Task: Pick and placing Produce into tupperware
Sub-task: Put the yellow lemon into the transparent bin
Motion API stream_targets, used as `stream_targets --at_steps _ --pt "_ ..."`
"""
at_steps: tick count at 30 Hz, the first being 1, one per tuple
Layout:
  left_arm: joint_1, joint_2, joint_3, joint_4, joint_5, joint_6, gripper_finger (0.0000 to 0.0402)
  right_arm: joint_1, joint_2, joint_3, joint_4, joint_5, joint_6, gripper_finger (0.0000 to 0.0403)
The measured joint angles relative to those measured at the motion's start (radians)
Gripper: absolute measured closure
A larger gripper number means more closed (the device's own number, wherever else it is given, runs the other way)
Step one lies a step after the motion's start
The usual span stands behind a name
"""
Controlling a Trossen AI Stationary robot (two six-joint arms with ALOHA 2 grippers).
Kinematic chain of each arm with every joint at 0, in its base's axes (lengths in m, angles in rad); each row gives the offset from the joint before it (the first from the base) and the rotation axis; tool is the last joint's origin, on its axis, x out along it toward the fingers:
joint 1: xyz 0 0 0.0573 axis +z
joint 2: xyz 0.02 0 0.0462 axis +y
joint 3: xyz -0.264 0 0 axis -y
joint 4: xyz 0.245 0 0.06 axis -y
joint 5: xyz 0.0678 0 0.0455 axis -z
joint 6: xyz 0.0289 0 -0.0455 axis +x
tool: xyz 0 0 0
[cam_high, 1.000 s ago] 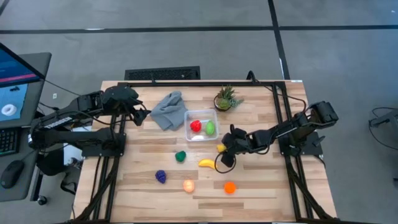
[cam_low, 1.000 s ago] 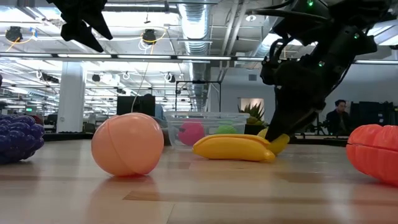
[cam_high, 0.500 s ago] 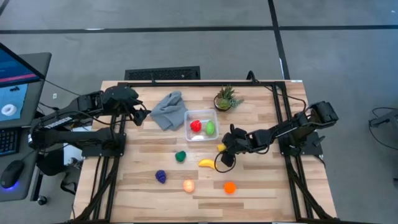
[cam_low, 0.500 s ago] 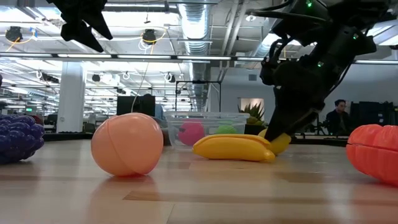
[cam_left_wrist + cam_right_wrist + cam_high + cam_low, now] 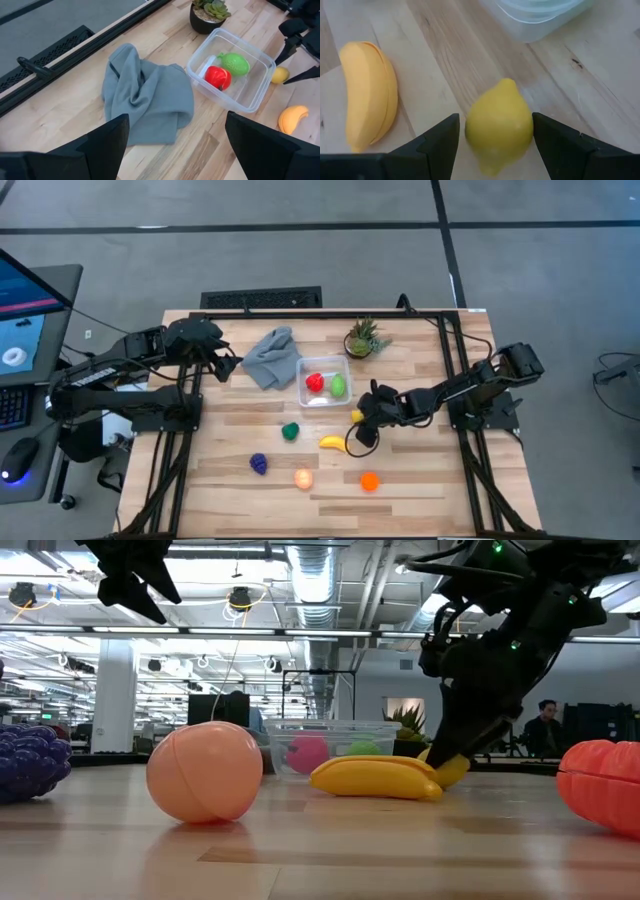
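The clear tupperware stands mid-table with a red fruit and a light green one inside. On the wood lie a yellow lemon, a banana, a dark green piece, a purple one, a peach one and an orange one. My right gripper is down at the lemon, just right of the banana, part open around it. My left gripper waits open in the air left of the grey cloth. My right gripper straddles the lemon across its middle, one finger on each side of it. The fingers come from above, slanting down from the table's right side. The lemon sits low at the table top, next to the banana's end.
A spiky potted plant stands behind the tupperware's right corner. The grey cloth lies crumpled against the container's left side. The banana lies close to the right gripper. Bare wood shows along the near edge and at the table's right.
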Motion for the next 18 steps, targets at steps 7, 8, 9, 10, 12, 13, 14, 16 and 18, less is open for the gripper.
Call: stream_targets --at_steps 7,8,9,10,12,13,14,16,18 --pt "0.0 0.0 0.0 0.008 0.0 0.0 0.0084 0.0 0.0 0.0 -0.022 0.011 0.0 0.0133" --pt "0.0 0.0 0.0 0.008 0.0 0.0 0.0084 0.0 0.0 0.0 -0.022 0.018 0.0 0.0133" --pt "0.0 0.0 0.0 0.008 0.0 0.0 0.0084 0.0 0.0 0.0 -0.021 0.027 0.001 0.0134" --pt "0.0 0.0 0.0 0.008 0.0 0.0 0.0084 0.0 0.0 0.0 -0.021 0.031 0.0 0.0134" --pt "0.0 0.0 0.0 0.008 0.0 0.0 0.0084 0.0 0.0 0.0 -0.021 0.034 0.001 0.0134" --pt "0.0 0.0 0.0 0.008 0.0 0.0 0.0084 0.0 0.0 0.0 -0.02 0.034 0.0 0.0134" --pt "0.0 0.0 0.0 0.008 0.0 0.0 0.0084 0.0 0.0 0.0 -0.02 0.034 0.0 0.0134" --pt "0.0 0.0 0.0 0.008 0.0 0.0 0.0084 0.0 0.0 0.0 -0.02 0.034 0.0 0.0134" --pt "0.0 0.0 0.0 0.008 -0.001 0.0 0.0084 0.0 0.0 0.0 -0.018 0.034 -0.006 0.0134"
